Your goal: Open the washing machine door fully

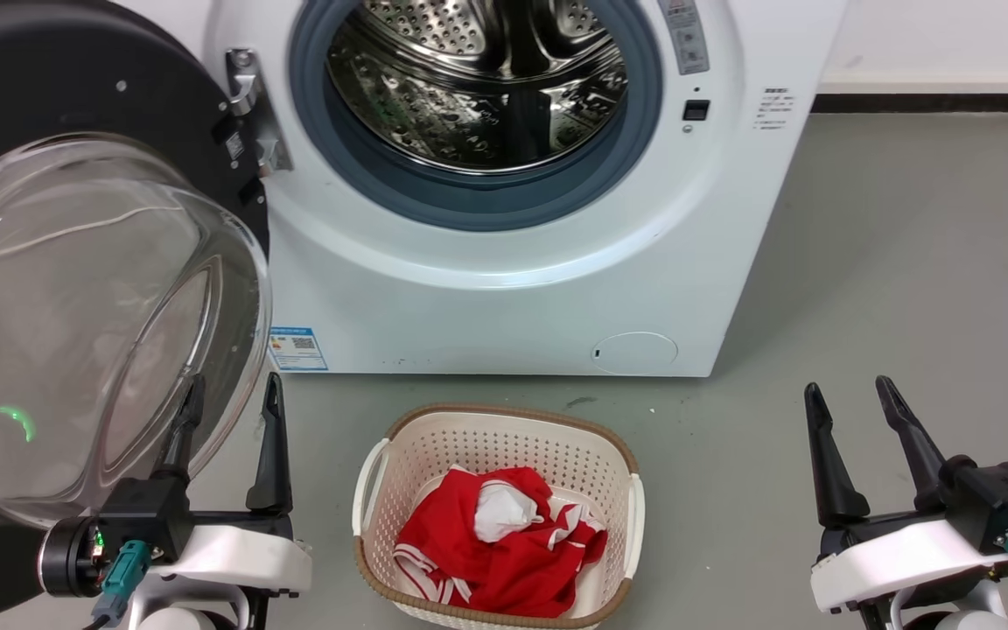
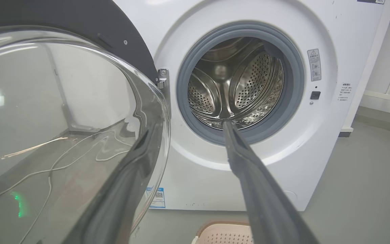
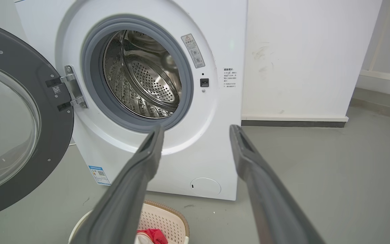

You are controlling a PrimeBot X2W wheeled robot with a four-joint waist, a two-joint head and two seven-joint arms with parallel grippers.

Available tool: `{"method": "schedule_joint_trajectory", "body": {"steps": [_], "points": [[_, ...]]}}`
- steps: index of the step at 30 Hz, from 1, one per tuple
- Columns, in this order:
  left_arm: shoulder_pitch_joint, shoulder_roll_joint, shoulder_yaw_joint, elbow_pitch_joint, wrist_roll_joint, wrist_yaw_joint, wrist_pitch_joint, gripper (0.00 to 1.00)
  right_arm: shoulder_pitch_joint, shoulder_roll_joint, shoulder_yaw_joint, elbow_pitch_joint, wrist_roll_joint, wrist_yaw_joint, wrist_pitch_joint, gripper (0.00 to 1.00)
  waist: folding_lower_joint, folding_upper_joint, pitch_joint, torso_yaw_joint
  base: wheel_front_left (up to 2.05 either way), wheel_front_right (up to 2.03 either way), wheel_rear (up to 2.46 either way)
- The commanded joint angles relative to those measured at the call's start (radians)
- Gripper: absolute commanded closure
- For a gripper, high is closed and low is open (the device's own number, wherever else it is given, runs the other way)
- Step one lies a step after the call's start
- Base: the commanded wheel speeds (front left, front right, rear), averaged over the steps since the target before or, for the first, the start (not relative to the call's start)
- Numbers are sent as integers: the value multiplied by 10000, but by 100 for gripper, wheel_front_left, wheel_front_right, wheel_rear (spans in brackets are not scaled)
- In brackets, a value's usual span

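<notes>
The washing machine door [image 1: 75, 131] stands swung wide to the left on its hinge [image 1: 246, 109], its black ring and bulging glass bowl [image 1: 75, 332] facing me. From the right wrist the door [image 3: 19, 135] also shows swung out left of the drum. My left gripper [image 1: 228, 407] is open at the lower left, its left finger overlapping the bowl's rim, the right finger beside it. In the left wrist view the left gripper [image 2: 186, 127] straddles the bowl's edge [image 2: 161, 112]; touching or apart, I cannot tell. My right gripper [image 1: 850, 394] is open at the lower right, holding nothing.
The open drum [image 1: 478, 79] with its grey-blue seal faces me. A white laundry basket [image 1: 381, 464] with red and white cloth [image 1: 504, 542] sits on the grey floor before the machine. A small round white flap [image 1: 635, 353] is on the machine's lower front.
</notes>
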Motion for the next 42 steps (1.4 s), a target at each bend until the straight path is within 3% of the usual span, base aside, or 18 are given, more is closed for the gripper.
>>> {"method": "schedule_joint_trajectory", "body": {"steps": [1, 26, 27, 31, 42], "points": [[4, 8, -15, -37, 44, 62, 13, 0, 76, 20, -3, -24, -108, -3, 8, 0, 1, 0, -14, -82, 0, 0, 0], [-107, 128, -163, 222, 30, 163, -68, 0, 27, 20, 70, 132, 65, -3, -7, 0, 1, 0, 90, -165, 0, 0, 0], [11, 76, -160, 223, 38, 161, -28, 100, 49, 0, 79, 154, 27, 2, 34, 100, 1, 0, 91, -165, 0, 0, 0], [76, -8, -130, 468, -144, 134, 53, 100, 145, 2, 121, 329, 216, 2, 32, 100, 1, 0, 87, -166, 0, 0, 0], [-45, -185, 157, 681, -2247, -136, 614, 100, -65, -136, 80, 630, 2600, 1, 310, 100, 1, 0, 53, -168, 0, 0, 0]]}}
